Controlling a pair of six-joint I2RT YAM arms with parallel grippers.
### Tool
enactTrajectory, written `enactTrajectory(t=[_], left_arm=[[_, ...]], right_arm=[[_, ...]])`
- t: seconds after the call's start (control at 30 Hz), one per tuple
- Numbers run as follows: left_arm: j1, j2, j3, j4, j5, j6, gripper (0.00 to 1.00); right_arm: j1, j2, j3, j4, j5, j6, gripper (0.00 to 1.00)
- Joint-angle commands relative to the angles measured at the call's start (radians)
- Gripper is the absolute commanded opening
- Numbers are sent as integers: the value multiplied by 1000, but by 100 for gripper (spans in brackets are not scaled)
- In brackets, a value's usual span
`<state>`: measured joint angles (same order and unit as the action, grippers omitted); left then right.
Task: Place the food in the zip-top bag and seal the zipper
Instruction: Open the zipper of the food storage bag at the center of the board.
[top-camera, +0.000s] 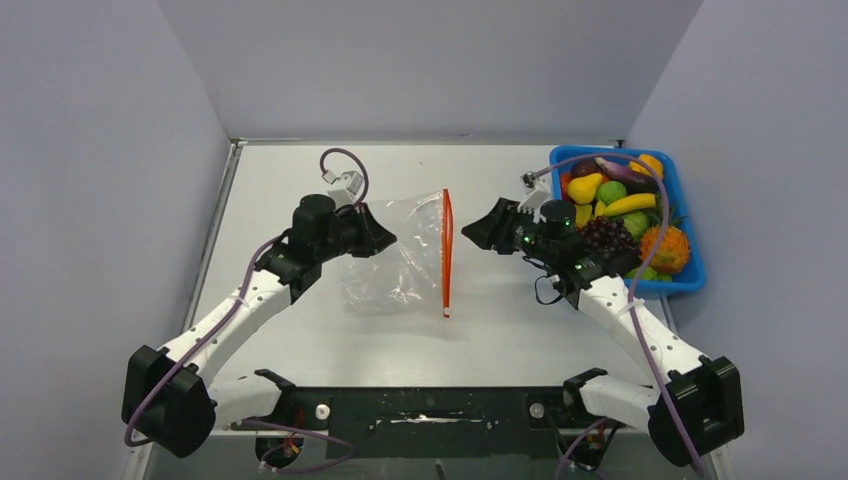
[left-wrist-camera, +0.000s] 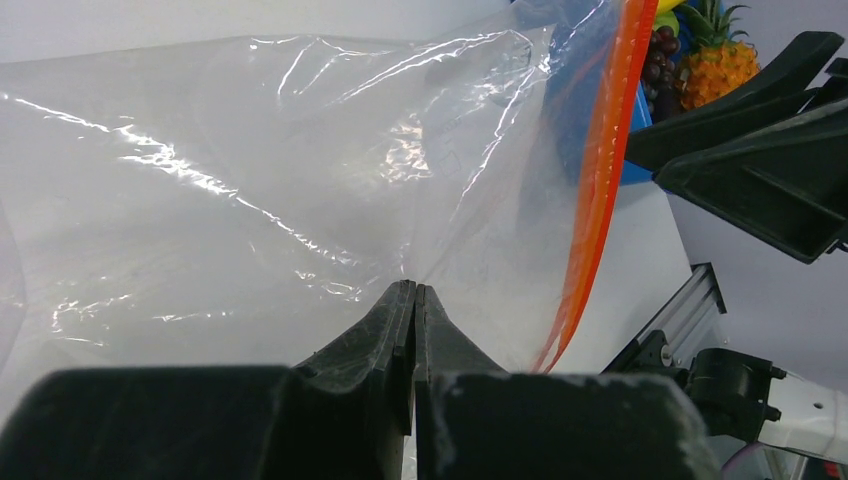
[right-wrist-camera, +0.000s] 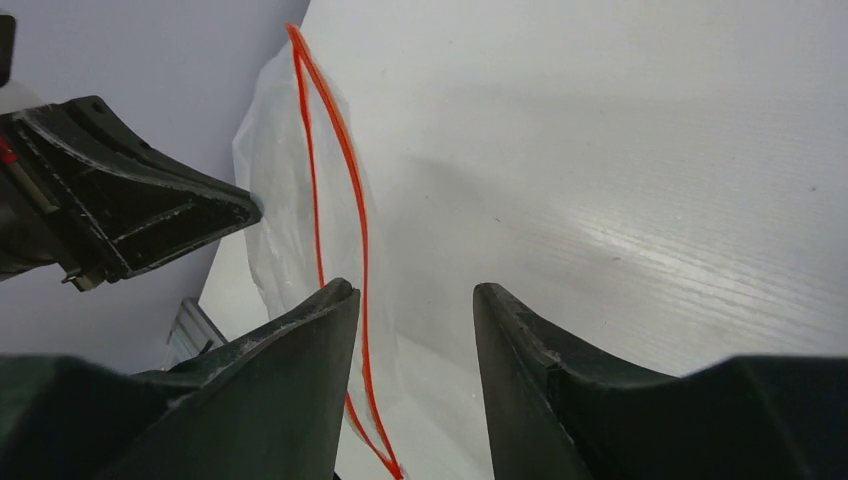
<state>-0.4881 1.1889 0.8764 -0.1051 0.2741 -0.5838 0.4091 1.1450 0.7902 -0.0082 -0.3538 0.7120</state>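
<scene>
At the left, the left gripper is seen clenched on the clear film of the zip-top bag, the film being pinched between its closed fingers well back from the mouth; the bag is held up near the middle of the white table, with its lower corner hanging clear of the surface; the zipper is stood nearly on end along the bag's right edge, and its two red lips are shown slightly parted in the right wrist view; just to the right of the strip, the right gripper is held with its jaws apart and nothing gripped between them, though whether one finger brushes the bag cannot be told; farthest right, the food is piled in a blue bin against the table's right edge, where a yellow banana, purple grapes and an orange pineapple can be made out; none of it is seen inside the bag.
</scene>
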Motion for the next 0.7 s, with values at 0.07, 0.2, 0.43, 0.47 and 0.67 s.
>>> enactTrajectory(t=[0.07,0.2,0.43,0.47,0.67], left_arm=[[3,-43,-11,95,29,-16,0],[2,-45,-15,103,40,-24,0],[2,-57,-29,119,55,-37,0],[2,-57,-32,124,59,-41,0],[2,-47,-42,148,63,-50,0]], right_arm=[[-6,-33,-17,82,-28,49,47],[-4,7,-14,119,-80,62,46],[10,65,-25,179,-128,86,40],[14,74,-26,188,-137,90,40],[36,111,-39,241,-184,117,39]])
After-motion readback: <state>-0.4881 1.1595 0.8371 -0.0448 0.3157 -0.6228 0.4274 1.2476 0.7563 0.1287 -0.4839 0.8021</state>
